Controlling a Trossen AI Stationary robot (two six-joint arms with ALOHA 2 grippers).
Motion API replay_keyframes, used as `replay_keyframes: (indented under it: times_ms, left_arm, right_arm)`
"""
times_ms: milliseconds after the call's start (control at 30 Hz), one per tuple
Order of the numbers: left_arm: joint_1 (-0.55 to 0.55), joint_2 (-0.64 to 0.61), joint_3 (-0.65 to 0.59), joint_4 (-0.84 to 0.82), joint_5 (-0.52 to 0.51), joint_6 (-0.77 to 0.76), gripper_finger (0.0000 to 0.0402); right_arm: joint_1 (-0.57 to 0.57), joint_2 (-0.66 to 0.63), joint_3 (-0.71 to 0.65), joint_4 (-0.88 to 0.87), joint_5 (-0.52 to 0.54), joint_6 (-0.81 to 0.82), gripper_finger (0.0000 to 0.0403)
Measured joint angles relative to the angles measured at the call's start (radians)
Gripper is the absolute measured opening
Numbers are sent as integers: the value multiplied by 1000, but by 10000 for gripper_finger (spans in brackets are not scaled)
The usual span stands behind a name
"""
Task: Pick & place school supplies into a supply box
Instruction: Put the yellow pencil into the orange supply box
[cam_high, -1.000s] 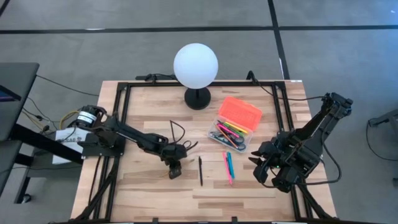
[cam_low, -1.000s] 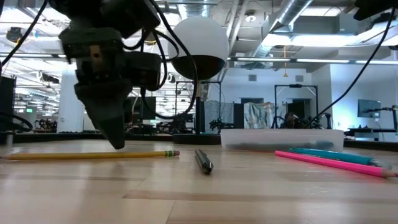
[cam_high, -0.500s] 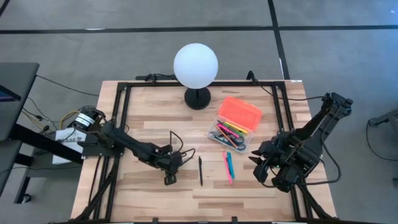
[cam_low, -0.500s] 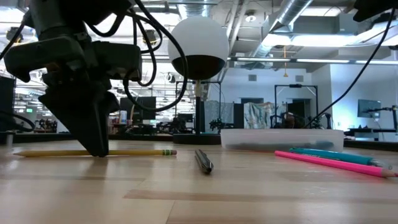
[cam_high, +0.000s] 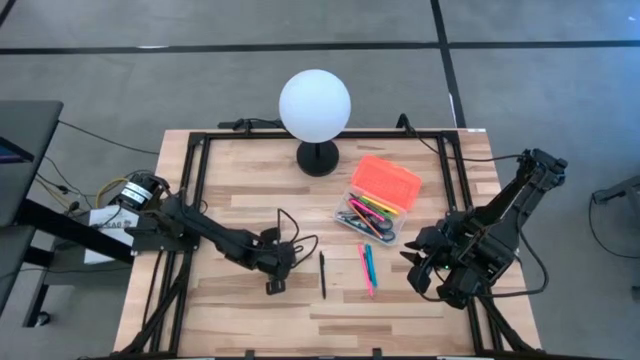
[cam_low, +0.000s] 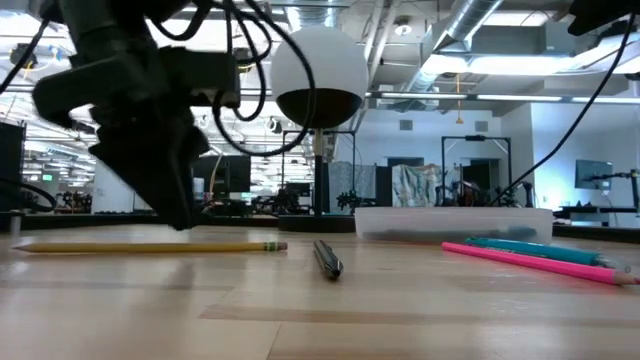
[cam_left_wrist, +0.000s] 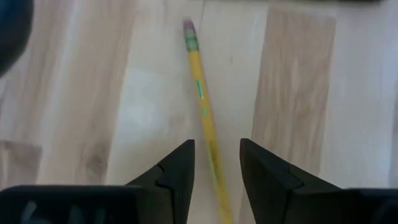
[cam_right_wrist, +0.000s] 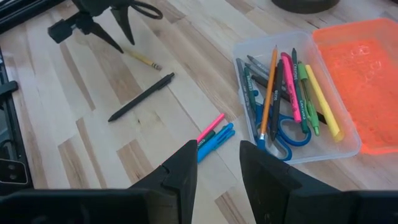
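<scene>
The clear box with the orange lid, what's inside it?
Inside the clear box lie blue-handled scissors under a pile of pens and markers: orange, pink, green, yellow and dark ones. The pile hides most of the scissors' blades.

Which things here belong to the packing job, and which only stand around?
Job: yellow pencil, black pen, pink marker, blue pens, supply box with scissors, left gripper over the pencil.
Standing around: globe lamp, waiting right gripper.
</scene>
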Motion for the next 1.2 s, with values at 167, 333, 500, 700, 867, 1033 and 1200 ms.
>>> replay_keyframes:
  times_ms: [167,333,500,700,867,1033,1200]
  left_arm:
    - [-2,0,-21,5,22,-3,121]
    - [-3,0,-58,20,31,-7,121]
    - [-2,-5,-90,46,53,-27,121]
    - [-2,-4,-92,38,68,-32,121]
    - [-2,-3,-90,-27,81,-102,121]
    - [-2,-3,-92,-42,89,-131,121]
    - [-2,-2,-92,-47,85,-170,121]
  right_arm:
    - [0,0,0,0,0,0,113]
    - [0,0,0,-12,0,0,113]
    - [0,0,0,-12,0,0,113]
    - [0,0,0,-10,0,0,113]
    - [0,0,0,-8,0,0,113]
    - [0,0,0,-8,0,0,113]
    - [0,0,0,-8,0,0,113]
